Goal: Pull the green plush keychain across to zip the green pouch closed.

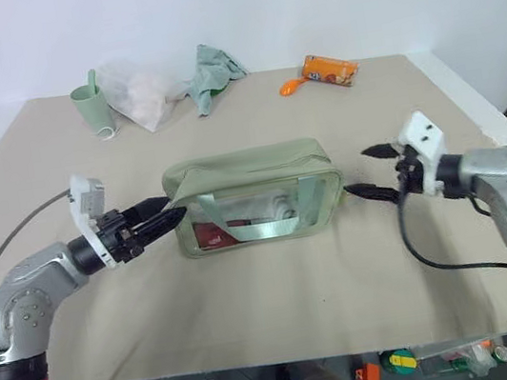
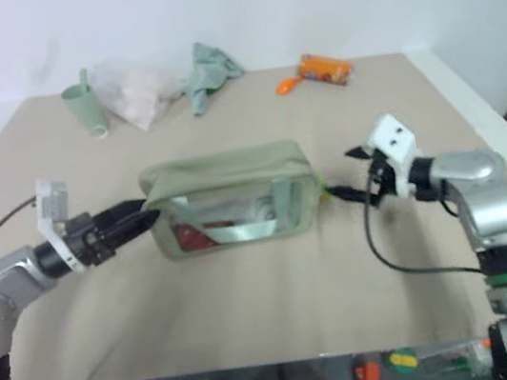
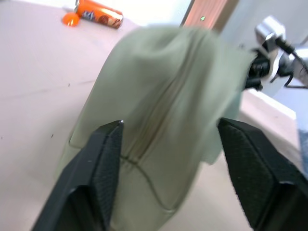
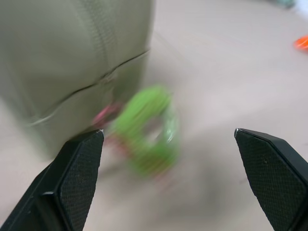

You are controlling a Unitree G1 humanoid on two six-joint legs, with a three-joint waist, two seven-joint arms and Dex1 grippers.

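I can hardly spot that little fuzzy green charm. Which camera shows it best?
The right wrist view: the green plush keychain is large there, though blurred, hanging free at the end of the green pouch between the open right gripper fingers. The right eye view shows a tiny green speck.

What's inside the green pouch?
Through the clear front window of the green pouch you can see something red low on one side and some pale things beside it. The strap handle and the green fabric cover the rest, so what they are can't be told.
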